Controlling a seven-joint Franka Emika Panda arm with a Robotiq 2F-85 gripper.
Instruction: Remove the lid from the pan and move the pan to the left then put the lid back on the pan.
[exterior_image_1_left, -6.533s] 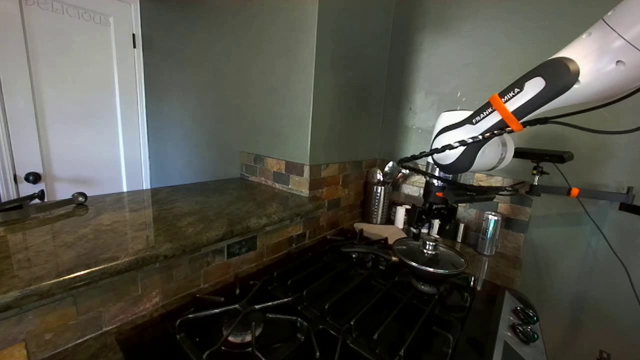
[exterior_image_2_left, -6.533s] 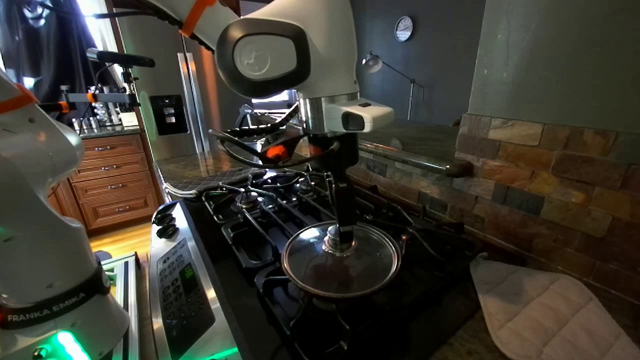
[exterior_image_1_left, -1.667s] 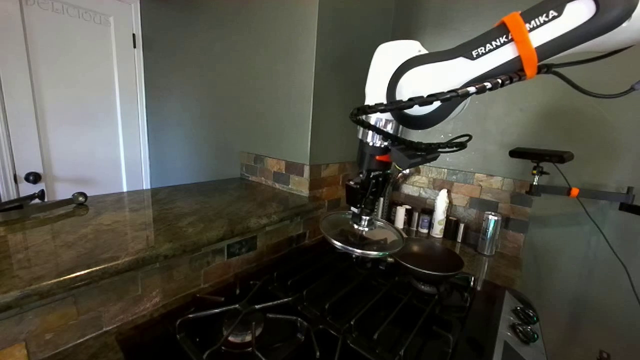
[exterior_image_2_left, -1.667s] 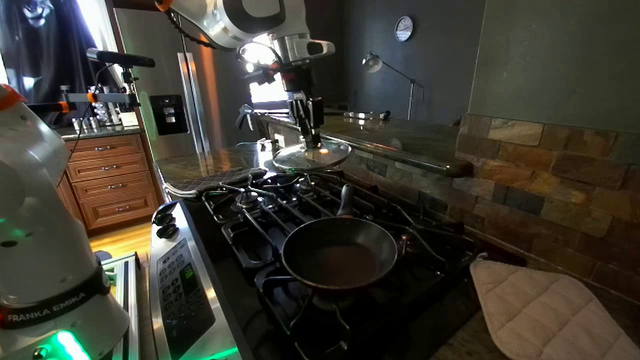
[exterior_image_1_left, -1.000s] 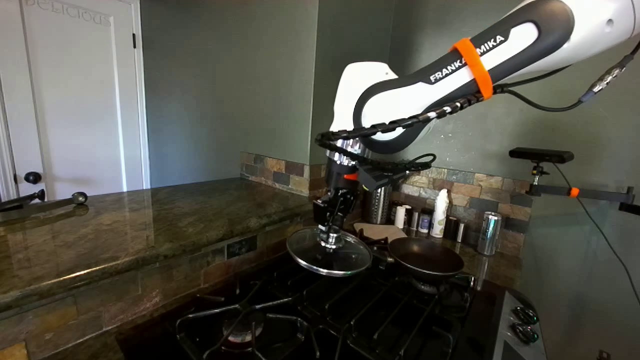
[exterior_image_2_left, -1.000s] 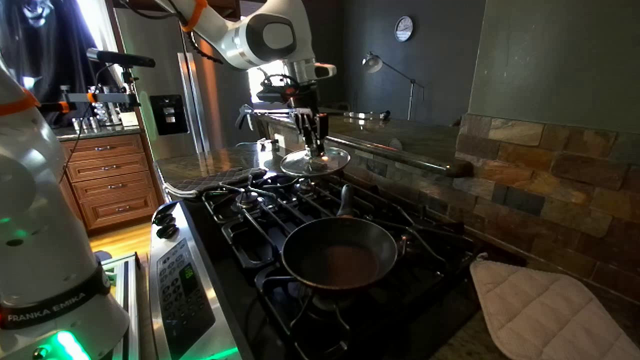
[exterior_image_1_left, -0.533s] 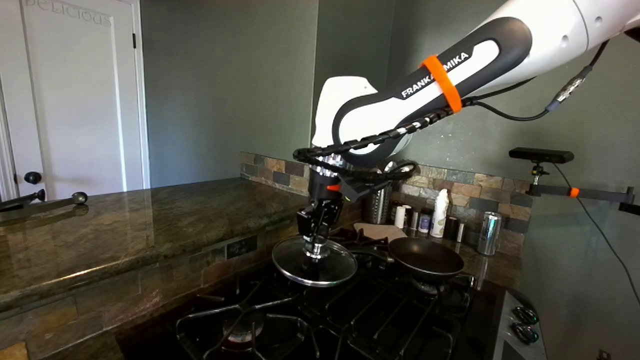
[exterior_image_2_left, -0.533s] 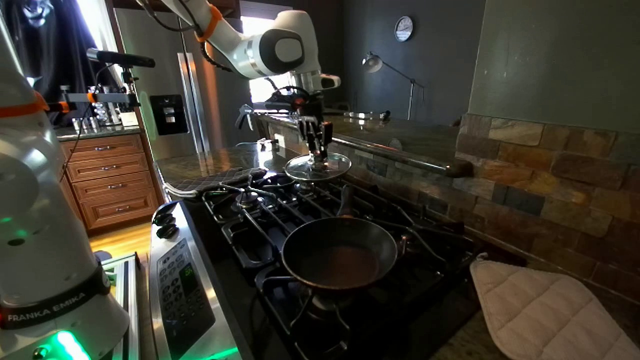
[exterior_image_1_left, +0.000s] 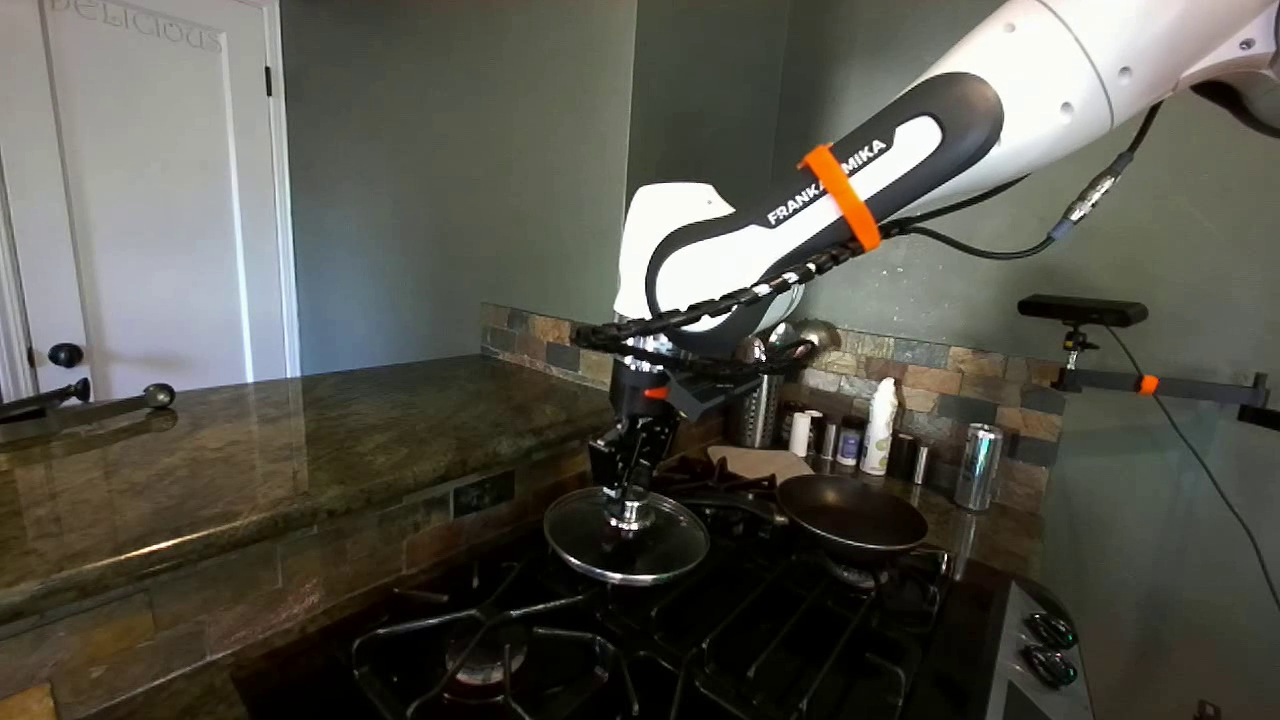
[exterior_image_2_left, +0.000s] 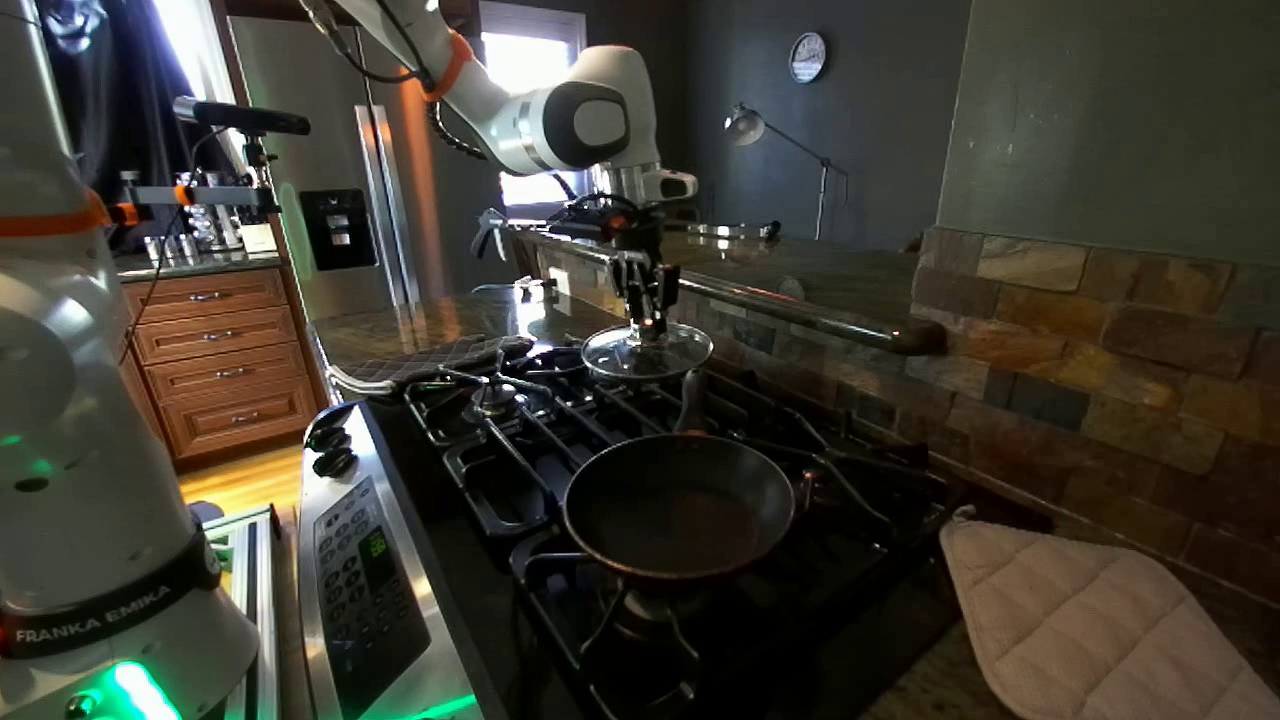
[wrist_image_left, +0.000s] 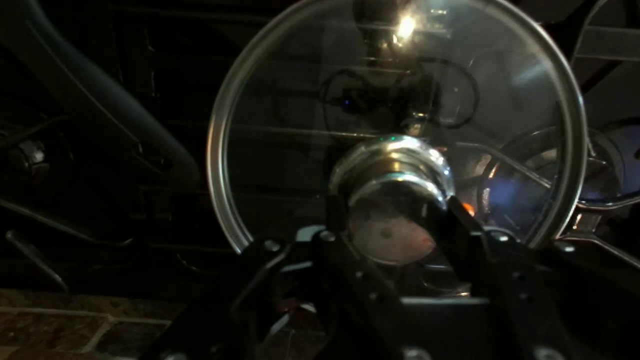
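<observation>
The lid (exterior_image_2_left: 648, 362) is off the pan (exterior_image_2_left: 680, 515): in an exterior view it is held at about twelve o'clock from the pan, over the grates (exterior_image_2_left: 515, 525). The pan is set on the grates, its handle (exterior_image_2_left: 692, 400) pointed toward twelve. In the wrist view the gripper (wrist_image_left: 397, 215) is seen drawn in on the knob (wrist_image_left: 392, 230), with a finger (wrist_image_left: 462, 235) at three o'clock and another at nine; the jaws are parted by the knob's width only.

The step in hand is judged to be the laying aside of the lid, before the pan is moved. The lid should be lowered straight and kept level, so that its rim (wrist_image_left: 218, 145) is met by the grates evenly. Whether they are touching cannot be told, so the knob should be let go only when the weight is plainly borne.

In the wrist view the handle's tip is shown just beside the rim, near nine o'clock. By a small shift toward three, the lid could be kept off the handle and from being knocked when the pan is slid. The knob should be left upright and unblocked, since it must be gripped again for the last step.
</observation>
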